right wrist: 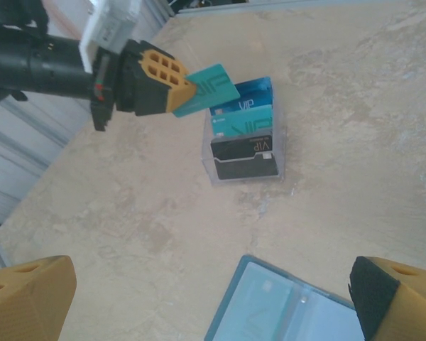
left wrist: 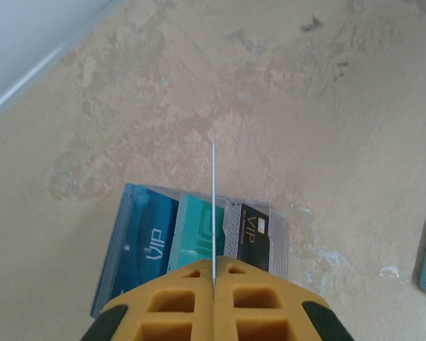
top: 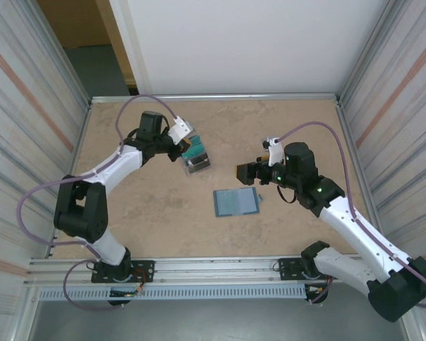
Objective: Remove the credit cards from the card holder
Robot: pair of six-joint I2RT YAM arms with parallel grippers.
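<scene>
Over the card-filled tray [right wrist: 245, 179], left gripper [right wrist: 188, 91] pinches a teal card [right wrist: 213, 87]; right gripper [top: 241, 172] spread.

Bare counter [top: 142, 206] lies free beside the left arm and along the far wall. Mid-counter lies the unfolded card holder [top: 236, 202], with the right gripper [top: 240, 172] just beyond it, jaws spread. The left gripper [right wrist: 187, 90], pinching a teal card [right wrist: 213, 87], hangs over the clear tray [left wrist: 279, 245], barring it from above.

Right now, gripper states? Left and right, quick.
Left gripper: shut on a teal card.
Right gripper: open, holding nothing.
</scene>
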